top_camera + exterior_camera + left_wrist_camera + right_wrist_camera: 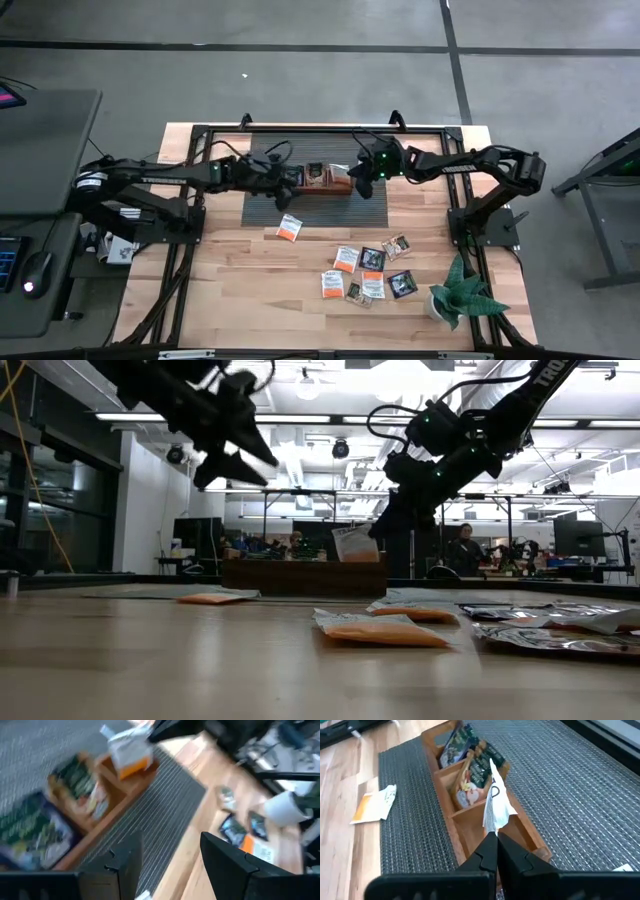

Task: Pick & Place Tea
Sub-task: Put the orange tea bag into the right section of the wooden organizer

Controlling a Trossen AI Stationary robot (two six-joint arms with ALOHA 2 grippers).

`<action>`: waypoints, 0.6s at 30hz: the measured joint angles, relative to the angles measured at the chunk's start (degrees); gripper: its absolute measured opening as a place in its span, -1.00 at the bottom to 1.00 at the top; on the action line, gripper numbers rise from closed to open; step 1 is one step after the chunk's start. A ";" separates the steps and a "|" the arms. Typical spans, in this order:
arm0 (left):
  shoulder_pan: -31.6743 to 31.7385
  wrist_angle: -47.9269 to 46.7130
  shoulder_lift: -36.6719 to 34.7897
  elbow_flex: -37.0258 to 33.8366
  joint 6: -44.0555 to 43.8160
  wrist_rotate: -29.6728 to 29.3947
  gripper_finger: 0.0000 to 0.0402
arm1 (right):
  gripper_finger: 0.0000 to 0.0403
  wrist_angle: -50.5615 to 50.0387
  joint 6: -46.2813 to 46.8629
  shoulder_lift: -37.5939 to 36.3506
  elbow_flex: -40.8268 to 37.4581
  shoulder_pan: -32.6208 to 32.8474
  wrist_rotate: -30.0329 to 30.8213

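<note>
A brown wooden tray (322,188) lies on a dark mat (265,150) at the table's far middle. Two of its compartments hold dark green tea sachets (476,770); the right end compartment (517,832) has nothing lying in it. My right gripper (495,851) is over that compartment, shut on an orange-and-white tea sachet (495,805). My left gripper (170,865) hovers open over the mat beside the tray's left end (290,180), with nothing between its fingers. Several more sachets (372,258) lie flat on the wood nearer the front. My right gripper pinches the sachet's upper edge (493,831) between its two fingertips. The fingers come slanting down from the table's right. The sachet hangs below them, nearly upright, its orange lower end (131,767) down inside the tray's right compartment; whether it touches the bottom I cannot tell.
One orange-and-white sachet (290,228) lies alone just in front of the mat. A small potted plant (460,295) stands at the front right corner. The arms' black frame (190,200) borders the work area on both sides.
</note>
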 joint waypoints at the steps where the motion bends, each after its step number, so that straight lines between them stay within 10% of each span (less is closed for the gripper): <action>1: 0.00 -0.73 0.62 -0.02 -0.88 -0.11 -0.04 | -1.00 0.00 -0.60 0.00 0.00 0.00 -0.26; 18: 0.02 -4.90 1.70 0.00 -5.57 -4.97 -0.04 | -0.99 1.66 -2.59 3.45 0.02 -0.42 2.03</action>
